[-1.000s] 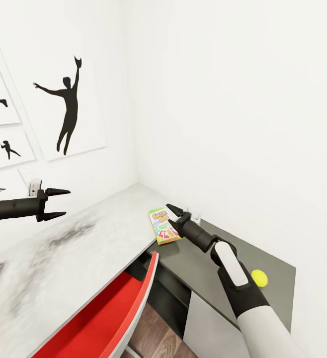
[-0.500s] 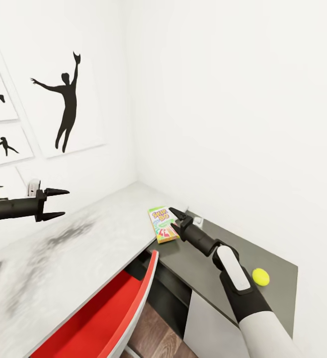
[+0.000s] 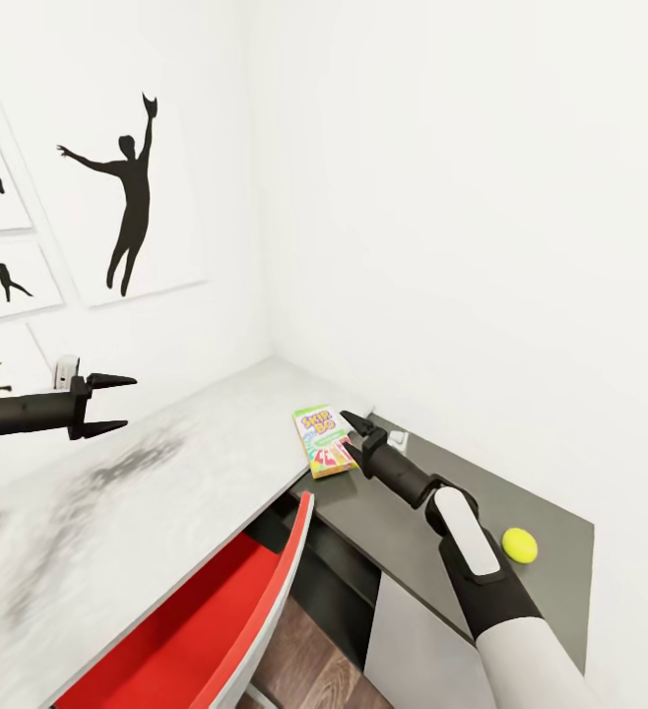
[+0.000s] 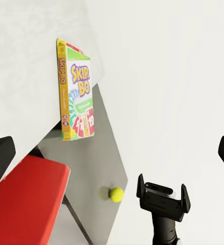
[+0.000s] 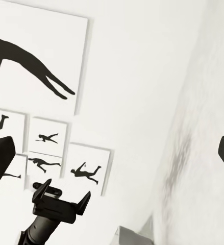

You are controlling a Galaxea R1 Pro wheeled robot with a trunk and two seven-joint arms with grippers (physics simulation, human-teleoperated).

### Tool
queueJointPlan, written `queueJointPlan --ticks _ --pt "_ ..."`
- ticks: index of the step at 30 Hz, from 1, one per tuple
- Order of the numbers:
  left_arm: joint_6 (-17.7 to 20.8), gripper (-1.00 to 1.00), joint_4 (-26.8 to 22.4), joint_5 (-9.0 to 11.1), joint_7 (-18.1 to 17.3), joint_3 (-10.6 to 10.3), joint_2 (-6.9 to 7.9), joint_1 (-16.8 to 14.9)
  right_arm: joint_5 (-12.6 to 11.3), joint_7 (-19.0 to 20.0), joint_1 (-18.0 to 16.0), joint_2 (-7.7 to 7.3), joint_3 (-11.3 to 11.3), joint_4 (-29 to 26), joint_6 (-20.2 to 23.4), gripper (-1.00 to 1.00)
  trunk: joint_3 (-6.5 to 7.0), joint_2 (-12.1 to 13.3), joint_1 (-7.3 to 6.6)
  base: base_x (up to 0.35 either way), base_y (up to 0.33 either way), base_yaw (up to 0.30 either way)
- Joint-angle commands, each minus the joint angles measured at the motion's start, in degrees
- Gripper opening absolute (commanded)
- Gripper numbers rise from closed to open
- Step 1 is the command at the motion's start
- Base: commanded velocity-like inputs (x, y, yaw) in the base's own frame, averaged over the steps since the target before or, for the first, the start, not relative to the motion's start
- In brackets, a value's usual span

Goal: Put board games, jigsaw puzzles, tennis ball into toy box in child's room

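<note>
**Right pincer edges away from the Skip-Bo box**

Right pincer [image 3: 355,429] has crept slightly away from the Skip-Bo board game [image 3: 324,442] since a second ago; camera drifted slightly too.

Head view: the game lies flat at the bench [image 3: 147,492] corner, long axis running away from the robot. The right pincer sits at its far right edge, jaws spread, nothing held; touching or just beside, cannot tell. Left pincer [image 3: 107,404] hovers well apart over the white top, released, empty. Right arm is clearly nearer. Tennis ball [image 3: 520,545] rests on the grey section by the right forearm. Red chair [image 3: 216,620] below.

Left wrist view: shows the box's [image 4: 76,97] printed face and side, the ball [image 4: 116,194], and the right pincer [image 4: 163,196] with its jaws parted.

Right wrist view: looks past the game to the wall silhouette prints [image 5: 35,61] and the left pincer [image 5: 60,201], jaws apart.
</note>
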Motion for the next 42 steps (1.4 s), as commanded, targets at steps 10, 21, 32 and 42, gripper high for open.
queueJointPlan --ticks 10,21,32,42 --pt "0.01 1.0 -0.04 0.46 0.0 -0.37 -0.23 -0.13 -0.21 -0.23 -0.04 -2.81 -0.27 -0.11 2.39 1.0 -1.87 -4.08 2.21 0.0 0.0 0.0" --pt "0.01 1.0 -0.61 0.59 -0.13 -0.01 0.17 -0.09 0.19 -3.06 -0.04 -3.37 -0.35 -0.37 4.45 1.0 -3.85 -8.49 4.62 0.0 0.0 0.0" --pt "0.01 1.0 -0.6 0.82 -1.13 4.76 0.2 -0.12 -0.09 -6.58 -0.04 -2.75 -0.25 -0.51 4.75 1.0 -5.82 -12.9 7.04 0.0 0.0 0.0" --pt "0.01 1.0 -0.59 0.91 -1.2 7.57 -0.03 -0.13 0.0 -6.73 -0.04 -2.99 -0.01 -0.72 4.64 1.0 -7.62 -16.91 9.24 0.0 0.0 0.0"
